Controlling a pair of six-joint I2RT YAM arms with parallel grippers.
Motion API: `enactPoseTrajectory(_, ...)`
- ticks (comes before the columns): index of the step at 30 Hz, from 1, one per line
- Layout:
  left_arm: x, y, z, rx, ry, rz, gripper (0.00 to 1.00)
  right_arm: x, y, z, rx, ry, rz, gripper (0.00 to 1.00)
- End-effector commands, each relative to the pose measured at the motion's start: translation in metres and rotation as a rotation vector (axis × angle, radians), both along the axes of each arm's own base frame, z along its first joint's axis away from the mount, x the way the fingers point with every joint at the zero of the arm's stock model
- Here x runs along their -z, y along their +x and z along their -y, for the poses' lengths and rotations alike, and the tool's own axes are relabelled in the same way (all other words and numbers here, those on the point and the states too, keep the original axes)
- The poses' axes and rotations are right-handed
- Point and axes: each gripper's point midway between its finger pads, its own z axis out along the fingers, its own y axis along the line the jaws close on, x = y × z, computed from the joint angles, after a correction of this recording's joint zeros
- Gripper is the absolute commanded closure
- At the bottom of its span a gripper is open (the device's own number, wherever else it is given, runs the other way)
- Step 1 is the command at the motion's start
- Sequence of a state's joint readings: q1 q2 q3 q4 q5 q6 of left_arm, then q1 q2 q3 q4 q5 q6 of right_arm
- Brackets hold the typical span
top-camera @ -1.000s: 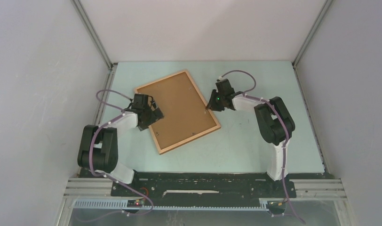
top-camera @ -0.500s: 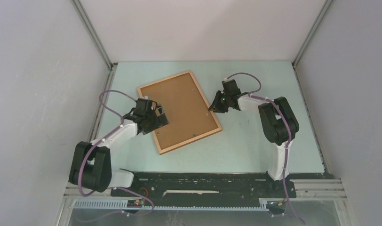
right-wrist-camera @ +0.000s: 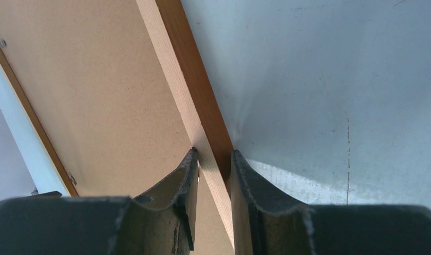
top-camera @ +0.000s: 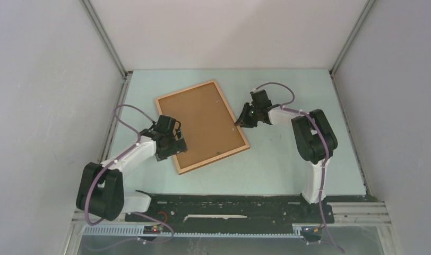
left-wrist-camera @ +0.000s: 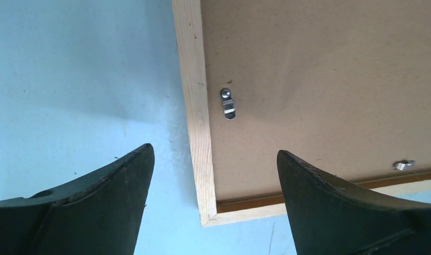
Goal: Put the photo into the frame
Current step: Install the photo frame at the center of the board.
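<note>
- The thin, rectangular, light orange-brown wooden picture frame (top-camera: 214, 159) lies back-up on the pale blue-green tabletop (top-camera: 287, 159), turned at an angle, left of the middle.
- A flat brown hardboard backing board (top-camera: 200, 119) fills the frame's opening.
- The left hand (top-camera: 176, 144) hangs over the frame's near-left corner. Its two dark fingers are spread wide and hold nothing.
- In the left wrist view the corner sits between the spread fingers: one finger is above bare tabletop, the other above the backing board.
- A small metal clip (left-wrist-camera: 227, 103) sits on the board just inside the long rail, its end pointing along the rail rather than across it.
- A second small clip (left-wrist-camera: 403, 165) lies near the short rail — too small to read its position.
- The right hand (top-camera: 238, 120) is at the frame's right long rail, about midway along it.
- Its fingers are drawn in narrow and pinch that rail — one pad (right-wrist-camera: 188, 170) on the inner, board side, the other on the darker outer face.
- Whether that edge is raised off the tabletop cannot be told.
</note>
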State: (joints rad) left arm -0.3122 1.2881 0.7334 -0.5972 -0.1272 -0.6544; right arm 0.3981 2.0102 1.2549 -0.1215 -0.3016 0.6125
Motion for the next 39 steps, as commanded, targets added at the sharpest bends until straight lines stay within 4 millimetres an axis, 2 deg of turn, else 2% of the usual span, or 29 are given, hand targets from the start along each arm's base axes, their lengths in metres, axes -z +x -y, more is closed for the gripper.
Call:
enactPoseTrajectory(1,-0.003,0.012,-0.003,0.004,0.043,-0.005,0.12,-0.021,0.009,-0.005,0.025,0.063,0.029,0.82)
enactPoseTrajectory(4,-0.001,0.018,0.000,0.010,0.035,0.001,0.21,-0.022,0.009,-0.004,0.024,0.061,0.032,0.82)
enactPoseTrajectory(13,-0.008,0.035,0.002,-0.002,0.048,0.033,0.32,-0.021,0.009,-0.006,0.011,0.070,0.033,0.81)
enactPoseTrajectory(17,-0.003,0.036,0.002,-0.007,0.051,0.017,0.46,-0.022,0.009,-0.007,0.008,0.077,0.036,0.81)
enactPoseTrajectory(26,0.011,0.030,-0.004,-0.005,0.088,-0.027,0.48,-0.022,0.010,-0.005,0.008,0.081,0.033,0.81)
enactPoseTrajectory(27,0.012,0.029,-0.004,-0.005,0.092,-0.032,0.47,-0.022,0.010,-0.005,0.009,0.082,0.032,0.81)
enactPoseTrajectory(29,0.010,0.026,-0.008,-0.013,0.098,-0.016,0.35,-0.022,0.010,-0.005,0.010,0.086,0.031,0.81)
enactPoseTrajectory(30,0.008,0.025,-0.009,-0.015,0.100,-0.004,0.33,-0.022,0.010,-0.005,0.009,0.087,0.032,0.81)
enactPoseTrajectory(35,-0.002,0.023,-0.014,-0.020,0.113,0.013,0.33,-0.023,0.010,-0.006,0.008,0.090,0.032,0.81)
enactPoseTrajectory(39,0.003,0.023,-0.014,-0.032,0.104,0.007,0.36,-0.023,0.009,-0.007,0.002,0.092,0.032,0.80)
